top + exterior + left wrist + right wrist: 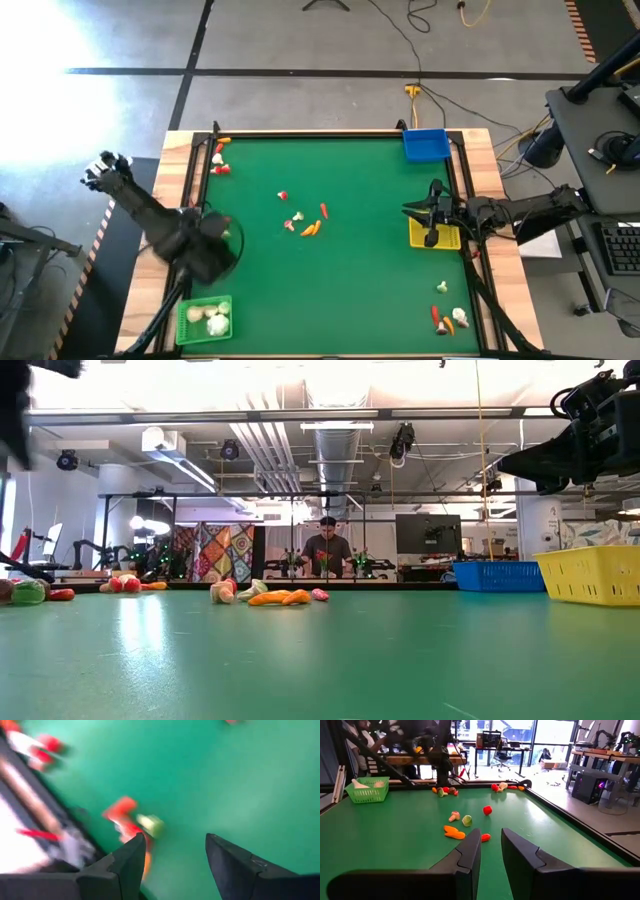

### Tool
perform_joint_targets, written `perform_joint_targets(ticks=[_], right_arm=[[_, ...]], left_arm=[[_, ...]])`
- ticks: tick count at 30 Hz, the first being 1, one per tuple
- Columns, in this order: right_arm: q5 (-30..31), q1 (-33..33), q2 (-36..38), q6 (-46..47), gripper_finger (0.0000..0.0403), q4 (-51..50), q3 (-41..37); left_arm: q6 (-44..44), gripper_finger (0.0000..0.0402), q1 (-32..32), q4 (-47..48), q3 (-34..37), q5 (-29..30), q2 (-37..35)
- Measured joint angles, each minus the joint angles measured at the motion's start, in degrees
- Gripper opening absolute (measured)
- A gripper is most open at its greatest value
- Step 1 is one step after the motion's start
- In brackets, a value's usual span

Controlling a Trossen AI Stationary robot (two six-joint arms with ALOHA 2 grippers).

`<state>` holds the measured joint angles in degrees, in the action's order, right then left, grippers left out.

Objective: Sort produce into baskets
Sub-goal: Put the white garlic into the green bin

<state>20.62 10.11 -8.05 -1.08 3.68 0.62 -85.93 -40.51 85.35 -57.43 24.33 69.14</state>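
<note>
Small toy produce lies in groups on the green table: a middle cluster (303, 222), a far-left group (218, 160) and a near-right group (447, 316). The green basket (190, 330) at the near left holds whitish bulbs (213, 318). The blue basket (426, 145) sits at the far right, the yellow basket (445, 238) at the right edge. My left gripper (175, 840) hovers open above the table's left side (222, 240), nothing between its fingers; blurred red and orange pieces (125, 817) lie beyond them. My right gripper (490, 837) hangs level over the yellow basket (410, 210), fingers slightly apart and empty.
Raised black rails (190, 200) run along the table's left and right sides. Bare green surface (340, 290) lies between the middle cluster and the near edge. Beyond the table's far edge a person (327, 550) sits in the room.
</note>
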Motion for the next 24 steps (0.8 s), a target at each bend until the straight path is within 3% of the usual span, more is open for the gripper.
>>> perform_joint_targets(ticks=[6, 12, 16, 20, 24], right_arm=[[0.0, 0.0, 0.0, 0.0, 0.0068, 0.0, -0.02], [0.0, 0.0, 0.0, 0.0, 0.0068, 0.0, 0.0], [0.0, 0.0, 0.0, 0.0, 0.0068, -0.02, 0.0], [0.0, 0.0, 0.0, 0.0, 0.0068, 0.0, -0.01], [0.0, 0.0, 0.0, 0.0, 0.0068, -0.01, -0.01]], left_arm=[[17.91, 0.0189, 25.52, -3.28, 3.75, 5.35, -5.46], [32.12, 0.0189, 51.42, -16.93, 8.16, 11.82, -6.44], [31.41, 0.0189, 65.08, -24.2, 11.84, 17.55, -6.46], [30.95, 0.0189, 75.76, -31.8, 16.77, 17.21, -6.44], [29.78, 0.0189, 81.63, -39.42, 21.82, 15.13, -6.35]])
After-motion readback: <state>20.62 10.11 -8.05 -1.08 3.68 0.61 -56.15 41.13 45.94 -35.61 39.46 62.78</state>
